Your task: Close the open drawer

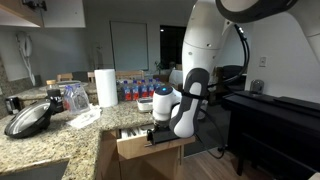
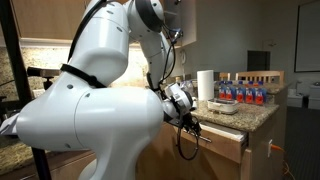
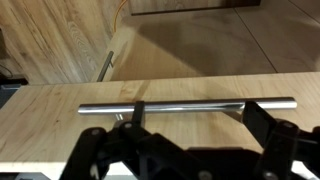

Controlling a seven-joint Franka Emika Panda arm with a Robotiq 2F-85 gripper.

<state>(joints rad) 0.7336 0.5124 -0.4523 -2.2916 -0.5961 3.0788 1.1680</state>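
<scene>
The drawer [image 1: 150,148] stands pulled out from under the granite counter, and its white cutlery tray [image 1: 131,132] shows at the top. It also shows in an exterior view [image 2: 226,141]. In the wrist view its light-brown wood front [image 3: 60,125] fills the lower frame, with the silver bar handle [image 3: 190,104] running across. My gripper [image 3: 200,118] is open, fingers spread wide, both tips at the bar on the drawer's front. It appears in both exterior views [image 1: 160,134] [image 2: 193,126], right at the drawer front.
On the counter are a paper towel roll [image 1: 106,87], a lidded pan [image 1: 30,118] and several water bottles [image 1: 138,89]. A dark piece of furniture [image 1: 275,115] stands close beside the arm. A wood cabinet door with its own handle [image 3: 108,63] lies below the drawer.
</scene>
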